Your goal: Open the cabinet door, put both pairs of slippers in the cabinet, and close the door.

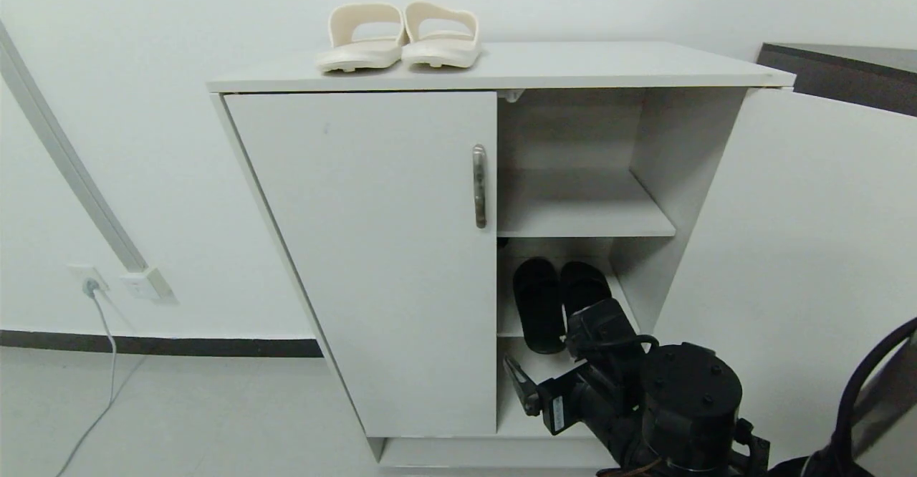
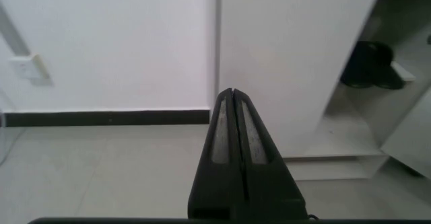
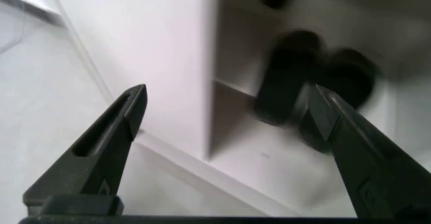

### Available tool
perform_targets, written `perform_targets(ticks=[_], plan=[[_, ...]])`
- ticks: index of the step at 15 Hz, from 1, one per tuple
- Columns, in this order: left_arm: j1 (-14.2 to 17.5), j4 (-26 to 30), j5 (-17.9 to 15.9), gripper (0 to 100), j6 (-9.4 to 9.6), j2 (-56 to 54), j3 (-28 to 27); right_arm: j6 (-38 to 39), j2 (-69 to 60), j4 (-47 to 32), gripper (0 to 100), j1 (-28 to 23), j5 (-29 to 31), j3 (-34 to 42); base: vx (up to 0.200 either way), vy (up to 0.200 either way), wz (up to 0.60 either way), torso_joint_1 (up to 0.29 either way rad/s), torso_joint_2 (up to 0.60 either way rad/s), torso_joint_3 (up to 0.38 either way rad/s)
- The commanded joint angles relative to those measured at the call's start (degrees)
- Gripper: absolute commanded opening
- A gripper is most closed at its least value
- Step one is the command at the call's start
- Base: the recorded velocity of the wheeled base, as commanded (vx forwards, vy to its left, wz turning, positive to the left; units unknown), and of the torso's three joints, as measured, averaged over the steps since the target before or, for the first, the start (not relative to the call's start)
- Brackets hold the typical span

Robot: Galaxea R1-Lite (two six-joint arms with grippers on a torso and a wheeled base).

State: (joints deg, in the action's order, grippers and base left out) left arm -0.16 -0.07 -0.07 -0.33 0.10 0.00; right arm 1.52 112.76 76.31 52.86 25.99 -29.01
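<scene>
Cream foam slippers [image 1: 399, 36], top centre on the white wooden cabinet [image 1: 630, 61], look light, soft and springy; pinch them by the straps. Right pincer [image 3: 227, 96] gapes wide, empty; left pincer [image 2: 232, 96] closed, empty.

Black slippers [image 3: 286, 83] beyond right gripper [image 3: 227, 95] (fingers [image 3: 101, 150] apart)

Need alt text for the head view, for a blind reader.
A white cabinet stands with its right door open and black slippers on a lower shelf inside. Cream slippers sit on top, and the right pincer hangs open just before the black pair.
</scene>
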Motion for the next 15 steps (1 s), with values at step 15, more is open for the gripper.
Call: perform_targets(ticks=[15], plan=[[0.0, 0.0, 0.0, 0, -0.11, 0.0, 0.0, 0.0, 0.3, 0.6, 100, 0.0, 0.0, 0.3, 0.000, 0.147, 0.00, 0.002, 0.00, 0.002]])
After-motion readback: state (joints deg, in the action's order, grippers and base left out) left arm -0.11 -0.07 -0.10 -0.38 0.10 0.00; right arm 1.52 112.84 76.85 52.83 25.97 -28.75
